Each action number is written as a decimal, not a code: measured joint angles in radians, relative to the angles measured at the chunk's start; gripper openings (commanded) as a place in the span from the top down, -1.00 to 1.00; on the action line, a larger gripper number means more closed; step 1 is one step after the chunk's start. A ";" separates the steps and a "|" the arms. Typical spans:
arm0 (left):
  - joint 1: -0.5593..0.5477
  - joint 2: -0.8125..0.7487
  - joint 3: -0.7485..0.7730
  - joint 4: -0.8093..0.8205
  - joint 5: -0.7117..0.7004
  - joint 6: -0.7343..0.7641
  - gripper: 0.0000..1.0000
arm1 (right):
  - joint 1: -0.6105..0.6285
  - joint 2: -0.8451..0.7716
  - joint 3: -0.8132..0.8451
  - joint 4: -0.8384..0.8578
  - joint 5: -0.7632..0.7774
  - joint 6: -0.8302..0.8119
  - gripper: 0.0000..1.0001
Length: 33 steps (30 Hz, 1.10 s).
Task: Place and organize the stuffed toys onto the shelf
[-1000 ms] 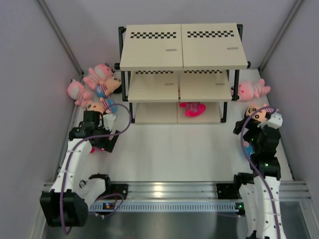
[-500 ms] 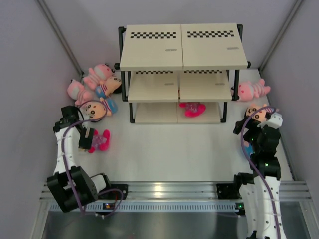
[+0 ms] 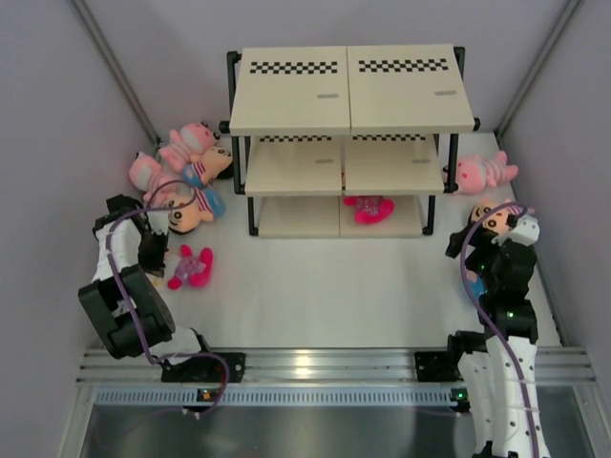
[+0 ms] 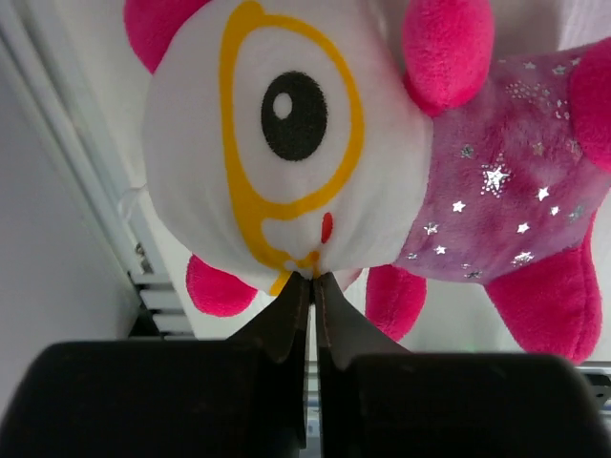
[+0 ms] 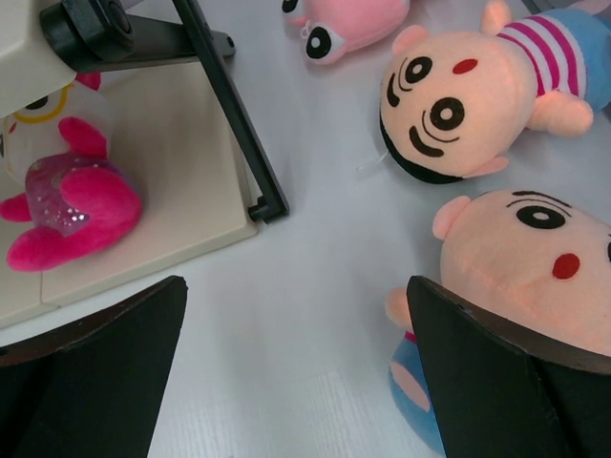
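My left gripper (image 4: 313, 279) is shut, its tips pinching the lower edge of the white face of a small magenta toy (image 4: 315, 124). From above, that toy (image 3: 192, 265) lies on the table, left of the shelf (image 3: 348, 95), with the left gripper (image 3: 164, 261) at its left side. My right gripper (image 5: 296, 363) stands open and empty over bare table. A peach-faced doll (image 5: 535, 258) lies under its right finger, and a second doll (image 5: 458, 95) is beyond. Another magenta toy (image 3: 368, 207) rests on the shelf's bottom board.
Two pink striped animals (image 3: 148, 174) and two dolls (image 3: 191, 210) are piled at the left wall. Right of the shelf lies one pink animal (image 3: 482, 173). The shelf's black post (image 5: 234, 124) stands just ahead of my right gripper. Side walls close in both sides.
The left arm has swung back toward the left wall, and its gripper has gone from wide open to shut on the magenta toy's face. The right arm has not moved.
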 measured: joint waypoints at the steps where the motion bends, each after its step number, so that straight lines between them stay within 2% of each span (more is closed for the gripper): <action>1: 0.000 0.005 0.000 0.001 0.028 0.010 1.00 | 0.000 0.001 0.000 0.000 -0.006 0.000 -0.99; 3: 0.000 0.006 -0.003 0.002 0.073 0.018 1.00 | 0.000 0.004 0.000 0.003 -0.030 -0.002 -0.93; 5: 0.000 -0.011 -0.017 0.007 0.124 0.030 1.00 | 0.001 0.005 0.000 0.016 -0.084 -0.008 -0.75; 10: -0.005 -0.167 -0.063 -0.012 0.271 0.094 1.00 | 0.077 0.005 -0.041 0.201 -0.362 -0.002 -0.58; 15: -0.082 -0.378 -0.065 -0.089 0.446 0.206 1.00 | 0.402 0.054 -0.036 0.304 -0.438 -0.072 -0.59; 17: -0.184 -0.447 -0.066 -0.117 0.502 0.227 1.00 | 0.604 0.122 0.002 0.305 -0.426 -0.164 -0.68; 20: -0.377 -0.467 -0.066 -0.141 0.557 0.237 1.00 | 0.854 0.256 0.096 0.299 -0.411 -0.315 -0.77; 22: -0.458 -0.449 -0.065 -0.158 0.571 0.234 1.00 | 0.949 0.351 0.167 0.299 -0.436 -0.397 -0.78; 27: -0.594 -0.411 -0.062 -0.172 0.567 0.213 1.00 | 1.012 0.603 0.308 0.343 -0.579 -0.506 -0.79; 30: -0.636 -0.413 -0.051 -0.177 0.567 0.200 1.00 | 1.024 0.744 0.377 0.356 -0.646 -0.542 -0.79; 33: -0.647 -0.415 -0.047 -0.179 0.563 0.193 1.00 | 1.049 0.818 0.408 0.353 -0.690 -0.570 -0.81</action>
